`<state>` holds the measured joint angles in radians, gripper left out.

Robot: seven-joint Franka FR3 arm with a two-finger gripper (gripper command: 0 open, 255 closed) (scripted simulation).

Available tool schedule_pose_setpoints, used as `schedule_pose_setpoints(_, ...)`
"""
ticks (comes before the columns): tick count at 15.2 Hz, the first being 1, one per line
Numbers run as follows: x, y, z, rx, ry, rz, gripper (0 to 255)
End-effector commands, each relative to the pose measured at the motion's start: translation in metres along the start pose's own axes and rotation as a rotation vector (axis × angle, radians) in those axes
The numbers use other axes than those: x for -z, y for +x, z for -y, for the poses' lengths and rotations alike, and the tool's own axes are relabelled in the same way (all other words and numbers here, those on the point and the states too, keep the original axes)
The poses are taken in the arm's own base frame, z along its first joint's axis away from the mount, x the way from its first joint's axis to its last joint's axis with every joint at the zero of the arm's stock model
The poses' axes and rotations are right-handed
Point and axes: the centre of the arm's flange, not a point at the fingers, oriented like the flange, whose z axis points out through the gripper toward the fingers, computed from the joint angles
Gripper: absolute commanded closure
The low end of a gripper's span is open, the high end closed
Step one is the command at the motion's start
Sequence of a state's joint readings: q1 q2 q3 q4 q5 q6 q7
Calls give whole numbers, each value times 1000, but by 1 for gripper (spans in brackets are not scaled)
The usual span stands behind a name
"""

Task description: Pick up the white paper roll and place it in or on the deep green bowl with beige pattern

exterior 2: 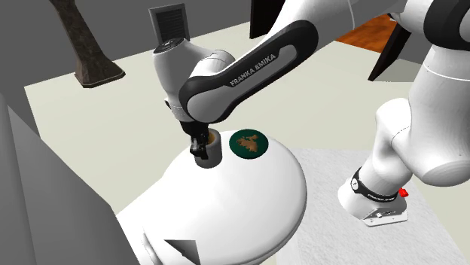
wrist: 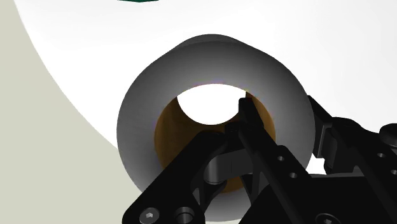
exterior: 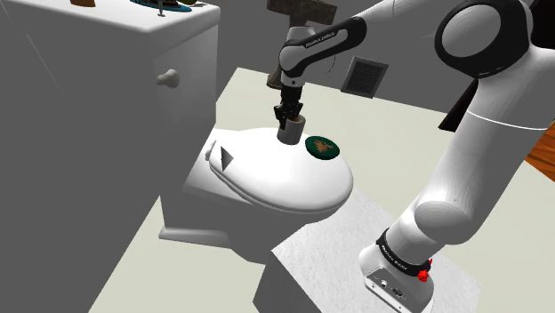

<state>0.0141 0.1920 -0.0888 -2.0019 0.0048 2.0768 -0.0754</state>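
Gripper is pointing straight down over the white paper roll and pinching its wall with a narrow closure. In the wrist view one finger is sitting inside the brown core and the other is pressing the outer side, so the roll is looking clasped through one wall, not around its whole body. The roll is standing upright on the white toilet lid, long axis vertical and in line with the fingers. I cannot tell whether its base is touching the lid or hanging just above it.

The deep green bowl with beige pattern is lying on the same lid just beside the roll, toward the shoulder view's right. In the second exterior view the bowl is likewise sitting to the right of the roll and the gripper, close but apart. It is reading as very shallow.

Judging from this, the coming move is needing a lift and a short sideways carry toward the bowl, keeping the roll upright.
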Motion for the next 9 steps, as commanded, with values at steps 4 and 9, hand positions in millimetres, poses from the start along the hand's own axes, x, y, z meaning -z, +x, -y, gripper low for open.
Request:
schedule_pose_setpoints(4,5,-1,0,0,0,0,255)
schedule_pose_setpoints(9,31,-4,0,0,0,0,255)
